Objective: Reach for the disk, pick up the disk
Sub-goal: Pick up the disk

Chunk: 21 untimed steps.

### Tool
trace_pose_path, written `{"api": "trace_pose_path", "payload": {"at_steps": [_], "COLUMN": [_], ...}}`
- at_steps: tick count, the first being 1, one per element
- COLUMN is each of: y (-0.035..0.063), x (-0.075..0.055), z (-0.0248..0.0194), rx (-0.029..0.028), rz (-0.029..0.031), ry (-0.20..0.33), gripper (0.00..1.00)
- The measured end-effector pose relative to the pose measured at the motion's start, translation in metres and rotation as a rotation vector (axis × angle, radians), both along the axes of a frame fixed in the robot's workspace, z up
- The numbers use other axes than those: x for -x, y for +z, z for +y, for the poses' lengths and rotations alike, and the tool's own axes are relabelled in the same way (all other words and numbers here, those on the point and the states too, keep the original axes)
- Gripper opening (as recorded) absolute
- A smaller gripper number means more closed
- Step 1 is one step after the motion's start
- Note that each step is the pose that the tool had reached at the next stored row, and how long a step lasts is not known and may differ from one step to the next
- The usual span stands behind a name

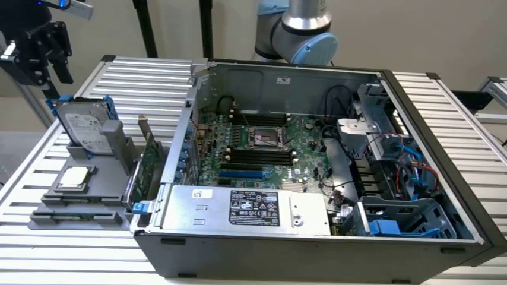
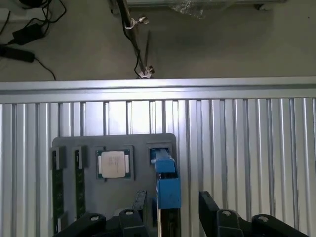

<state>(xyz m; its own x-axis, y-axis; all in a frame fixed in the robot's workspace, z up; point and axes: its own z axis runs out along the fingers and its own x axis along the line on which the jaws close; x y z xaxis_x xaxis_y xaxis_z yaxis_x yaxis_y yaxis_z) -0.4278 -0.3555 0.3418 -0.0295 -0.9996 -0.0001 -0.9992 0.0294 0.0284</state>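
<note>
pincer (image 2: 173, 200) spread, above disk (image 1: 83, 126) | silver-grey, white label, blue carrier, upright

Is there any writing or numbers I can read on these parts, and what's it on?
Nothing can be quoted.
White label on the disk: blurred.
Black label on the grey metal box: too small.
Print on the processor chip: too small.

Open computer case (image 1: 317, 255) on a slatted metal table (image 1: 142, 77).
Its motherboard (image 1: 262, 148) lies exposed, with a grey metal box (image 1: 198, 208) (black label on its face) along the near wall. To the exterior view's left, a grey holder (image 1: 87, 200) on the table carries a small square processor chip (image 1: 73, 177).
</note>
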Motion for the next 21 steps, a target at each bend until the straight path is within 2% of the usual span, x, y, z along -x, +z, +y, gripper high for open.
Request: {"api": "trace_pose_path", "payload": {"at_steps": [21], "y": [-0.0366], "x": [0.004], "z": [-0.0006], "rx": [0.0002], "rz": [0.0002], "ry": [0.039], "gripper": [0.54]}}
